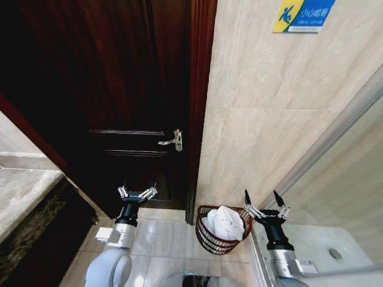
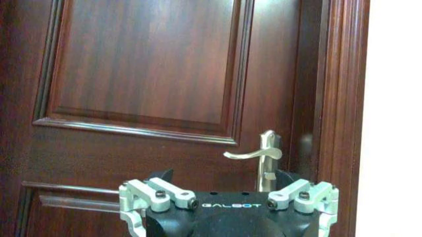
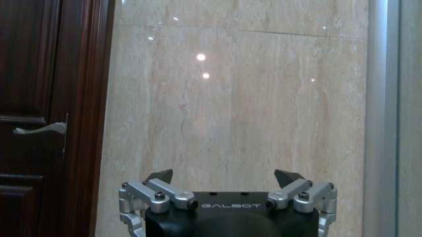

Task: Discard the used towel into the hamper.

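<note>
A white towel [image 1: 225,222] lies bunched inside the hamper [image 1: 209,238], a small dark reddish-brown woven basket on the floor against the marble wall, beside the door frame. My right gripper [image 1: 264,200] is raised just right of the hamper, open and holding nothing; in the right wrist view the same gripper [image 3: 224,176] faces the marble wall. My left gripper [image 1: 138,192] is up on the left, open and holding nothing; in the left wrist view this gripper [image 2: 224,175] points at the dark door.
A dark wooden door [image 1: 125,89] with a metal lever handle [image 1: 172,142] stands behind the left arm. A stone counter edge [image 1: 27,191] runs along the left. Glass shower framing [image 1: 335,137] and a white shower floor [image 1: 323,245] lie at the right. Pale floor tiles [image 1: 164,239] lie ahead.
</note>
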`<state>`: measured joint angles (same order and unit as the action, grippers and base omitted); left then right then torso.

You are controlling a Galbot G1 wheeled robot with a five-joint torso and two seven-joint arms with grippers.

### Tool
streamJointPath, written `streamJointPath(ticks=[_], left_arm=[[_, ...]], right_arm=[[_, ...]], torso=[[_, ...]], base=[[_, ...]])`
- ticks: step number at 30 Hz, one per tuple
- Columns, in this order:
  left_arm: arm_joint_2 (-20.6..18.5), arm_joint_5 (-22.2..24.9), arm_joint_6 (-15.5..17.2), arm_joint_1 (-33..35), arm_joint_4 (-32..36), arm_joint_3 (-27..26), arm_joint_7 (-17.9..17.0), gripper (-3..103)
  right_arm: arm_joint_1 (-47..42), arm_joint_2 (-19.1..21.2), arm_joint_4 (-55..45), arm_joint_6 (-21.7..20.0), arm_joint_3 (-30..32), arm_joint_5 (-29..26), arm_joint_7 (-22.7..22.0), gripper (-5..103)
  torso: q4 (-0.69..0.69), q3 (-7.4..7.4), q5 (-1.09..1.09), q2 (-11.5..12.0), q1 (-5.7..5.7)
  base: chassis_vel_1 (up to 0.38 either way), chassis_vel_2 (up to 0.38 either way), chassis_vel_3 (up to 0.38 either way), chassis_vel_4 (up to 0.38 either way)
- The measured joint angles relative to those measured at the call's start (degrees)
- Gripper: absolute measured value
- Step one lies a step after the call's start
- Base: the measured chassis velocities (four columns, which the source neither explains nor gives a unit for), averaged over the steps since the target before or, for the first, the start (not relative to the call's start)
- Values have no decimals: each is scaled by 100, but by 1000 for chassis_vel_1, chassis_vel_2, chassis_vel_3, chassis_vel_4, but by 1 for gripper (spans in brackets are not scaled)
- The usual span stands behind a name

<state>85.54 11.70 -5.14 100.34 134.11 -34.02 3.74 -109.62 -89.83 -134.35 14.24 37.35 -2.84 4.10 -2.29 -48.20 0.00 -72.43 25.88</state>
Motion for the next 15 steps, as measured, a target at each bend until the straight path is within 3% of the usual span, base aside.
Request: streamJointPath(ticks=[15], left_arm=[[0, 0, 0, 0, 0, 0, 0, 100]], right_arm=[[0, 0, 0, 0, 0, 0, 0, 100]], torso=[[0, 1, 0, 1, -1]], base=[[0, 0, 0, 0]])
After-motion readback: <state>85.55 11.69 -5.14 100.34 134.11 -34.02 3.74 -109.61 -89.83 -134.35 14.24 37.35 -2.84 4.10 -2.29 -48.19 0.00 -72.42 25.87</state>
